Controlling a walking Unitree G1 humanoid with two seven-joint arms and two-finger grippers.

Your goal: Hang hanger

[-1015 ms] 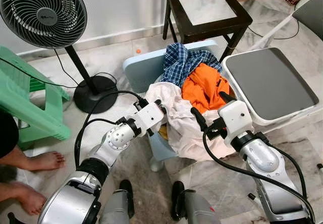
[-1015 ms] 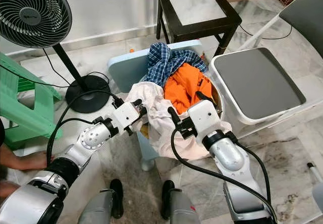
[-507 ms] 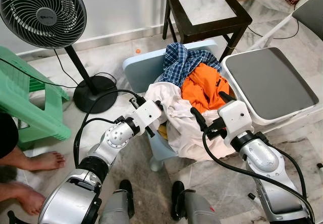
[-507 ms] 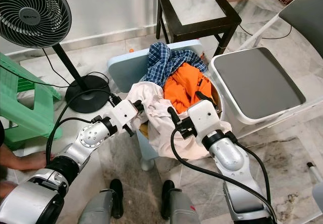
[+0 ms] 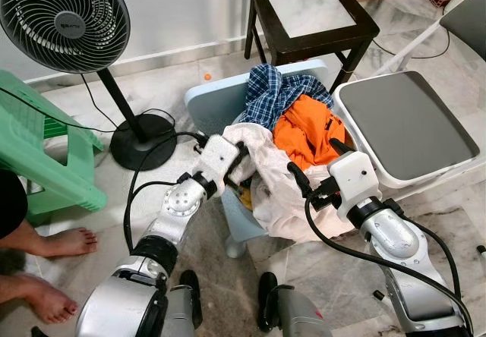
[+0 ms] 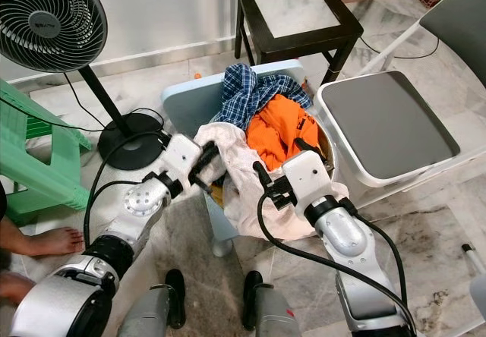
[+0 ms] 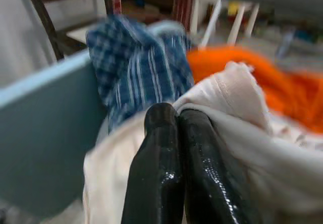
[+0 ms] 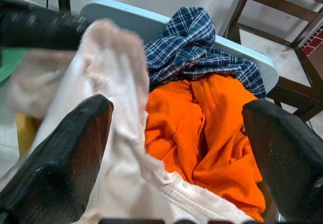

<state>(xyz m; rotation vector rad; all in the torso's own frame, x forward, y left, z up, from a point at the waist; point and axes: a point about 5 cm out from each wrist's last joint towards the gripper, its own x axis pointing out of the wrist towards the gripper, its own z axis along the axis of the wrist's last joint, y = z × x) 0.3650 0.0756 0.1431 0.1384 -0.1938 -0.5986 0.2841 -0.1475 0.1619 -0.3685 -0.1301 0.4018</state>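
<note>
Lifting since a moment ago, my left gripper (image 7: 174, 120) pinches the cream garment (image 5: 266, 174) at its upper edge, fingers clenched. My right gripper (image 5: 313, 168) hovers spread apart over the orange garment (image 8: 202, 133). I can't make out any hanger.

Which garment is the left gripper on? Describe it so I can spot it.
On the pale blue chair sits a heap of clothes. The cream shirt drapes over its front edge, below the blue checked shirt and orange garment; the left gripper pinches it.
</note>
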